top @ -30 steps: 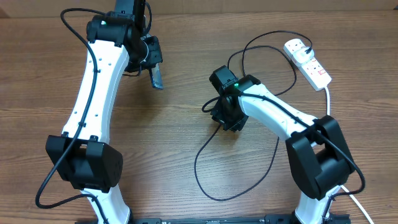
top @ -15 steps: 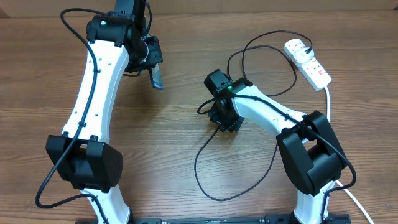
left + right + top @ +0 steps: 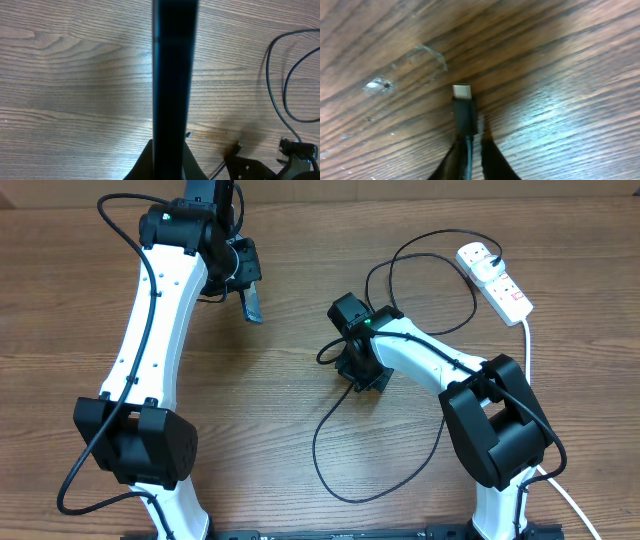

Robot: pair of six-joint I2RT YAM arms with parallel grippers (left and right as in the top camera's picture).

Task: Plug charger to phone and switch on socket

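The phone hangs edge-on above the table's back left, my left gripper shut on it. In the left wrist view the phone is a dark upright slab rising from between the jaws. My right gripper is down at the table's middle. In the right wrist view the charger's small black connector lies on the wood, and its cable runs back between the two fingers of the right gripper, which are closed in on it. The charger's cable loops across the table to a white plug in the socket.
The socket's thick white cord runs down the right side behind my right arm. Black cable loops lie in front of and behind the right gripper. The left wrist view shows cable and the right arm's wrist at its right edge.
My right arm has shifted a little to the left, and its jaws have closed in on the cable behind the connector. The left arm and the phone have not moved.
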